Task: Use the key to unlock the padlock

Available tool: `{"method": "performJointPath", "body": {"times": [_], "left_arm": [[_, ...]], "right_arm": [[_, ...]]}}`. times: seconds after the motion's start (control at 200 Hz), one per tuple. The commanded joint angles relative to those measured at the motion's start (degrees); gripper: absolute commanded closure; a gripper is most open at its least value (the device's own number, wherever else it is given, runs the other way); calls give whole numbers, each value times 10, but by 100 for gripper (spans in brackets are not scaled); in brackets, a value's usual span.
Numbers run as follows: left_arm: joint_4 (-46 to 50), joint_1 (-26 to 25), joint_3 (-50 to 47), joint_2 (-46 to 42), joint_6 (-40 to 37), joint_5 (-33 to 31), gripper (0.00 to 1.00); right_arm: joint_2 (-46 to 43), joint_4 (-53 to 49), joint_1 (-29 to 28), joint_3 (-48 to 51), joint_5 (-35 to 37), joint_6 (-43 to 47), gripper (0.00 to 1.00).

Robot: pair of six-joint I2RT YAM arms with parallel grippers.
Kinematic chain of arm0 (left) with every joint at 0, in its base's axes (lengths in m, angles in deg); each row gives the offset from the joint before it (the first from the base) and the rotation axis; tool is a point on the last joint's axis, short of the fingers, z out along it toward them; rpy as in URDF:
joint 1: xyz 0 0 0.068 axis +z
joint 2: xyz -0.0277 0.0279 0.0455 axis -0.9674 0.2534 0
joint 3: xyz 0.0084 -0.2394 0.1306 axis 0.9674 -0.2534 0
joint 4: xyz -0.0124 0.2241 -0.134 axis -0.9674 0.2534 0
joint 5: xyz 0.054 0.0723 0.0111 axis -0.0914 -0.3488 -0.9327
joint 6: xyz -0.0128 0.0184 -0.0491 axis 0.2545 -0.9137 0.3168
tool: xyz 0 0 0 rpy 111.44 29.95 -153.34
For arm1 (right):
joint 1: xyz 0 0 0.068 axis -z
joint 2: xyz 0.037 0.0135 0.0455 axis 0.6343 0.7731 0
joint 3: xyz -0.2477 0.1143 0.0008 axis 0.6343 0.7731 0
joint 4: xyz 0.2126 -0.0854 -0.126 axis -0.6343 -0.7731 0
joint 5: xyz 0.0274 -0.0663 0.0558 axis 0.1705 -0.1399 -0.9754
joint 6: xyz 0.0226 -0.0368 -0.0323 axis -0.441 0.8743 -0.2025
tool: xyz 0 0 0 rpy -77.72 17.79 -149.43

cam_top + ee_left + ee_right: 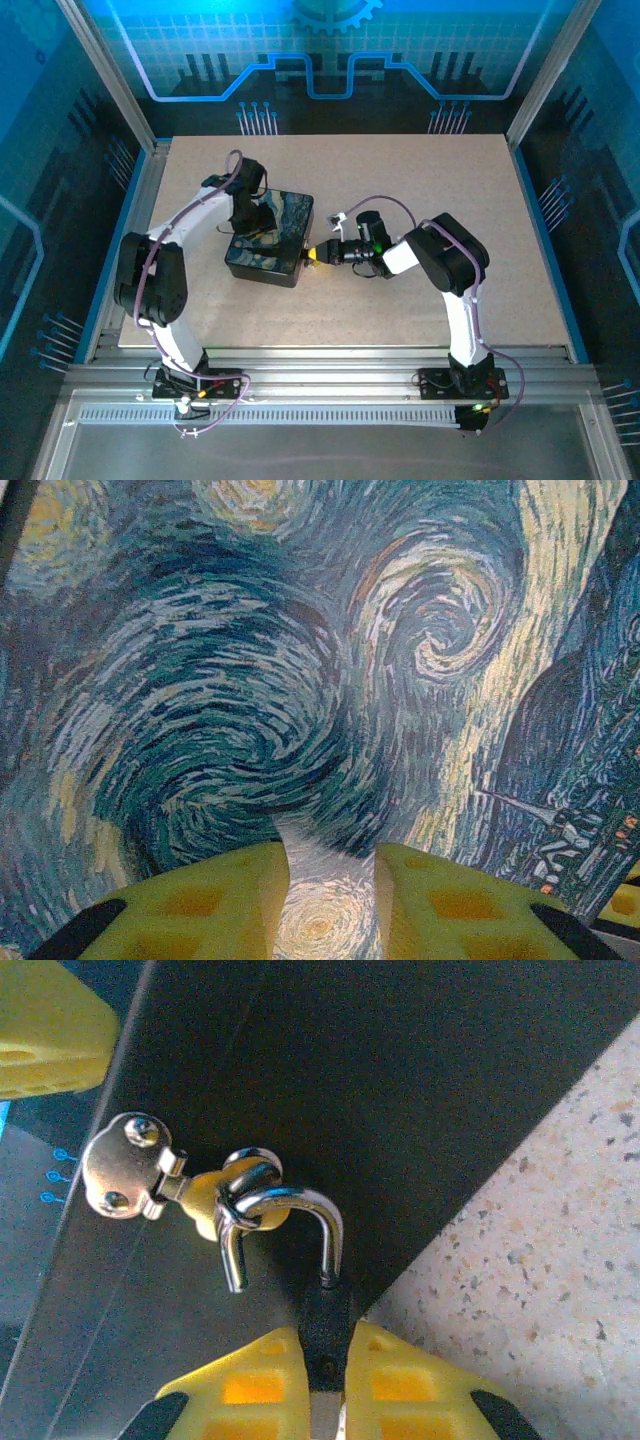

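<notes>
The padlock (325,1310) is a small dark body hanging at the side of the box (270,240), which has a swirl-painted lid. Its silvery shackle (300,1200) passes through the ring of the metal hasp (120,1175). One shackle leg enters the body and the other hangs free. My right gripper (325,1330) (313,256) is shut on the padlock body. A silvery sliver (326,1412) shows between the pads just below the body; I cannot tell if it is the key. My left gripper (330,880) (255,222) rests on the lid (300,680), open, with only painted lid between its fingers.
The box stands left of centre on the speckled tabletop (430,180), with bare board to the right and behind it. Metal frame rails (330,375) run along the near edge. A yellow fingertip (50,1030) shows above the box edge.
</notes>
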State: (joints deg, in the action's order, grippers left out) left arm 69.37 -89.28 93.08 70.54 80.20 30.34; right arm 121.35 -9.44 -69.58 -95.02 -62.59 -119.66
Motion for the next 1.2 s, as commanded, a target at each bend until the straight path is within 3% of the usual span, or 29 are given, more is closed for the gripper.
{"method": "performJointPath", "body": {"times": [0.0, 0.455, 0.755, 0.895, 0.991, 1.196], "left_arm": [[13, 9, -38, 8, -8, -8, 69], [-2, 8, -77, -6, -6, -3, 70], [-9, 4, -90, -3, -3, 1, 71], [-6, 4, -91, -3, -6, -2, 71], [-7, 3, -93, -4, -8, -2, 71], [-8, -6, -94, 2, -6, 3, 71]], "right_arm": [[-23, 52, -8, 19, 26, -94, 96], [-73, 13, 5, -6, 78, -138, 99], [-75, 120, 10, 7, 119, -236, 100], [-117, 70, 10, 25, 136, -195, 100], [-142, -15, 7, 14, 145, -141, 100], [-149, -132, -5, -56, 165, -68, 100]]}}
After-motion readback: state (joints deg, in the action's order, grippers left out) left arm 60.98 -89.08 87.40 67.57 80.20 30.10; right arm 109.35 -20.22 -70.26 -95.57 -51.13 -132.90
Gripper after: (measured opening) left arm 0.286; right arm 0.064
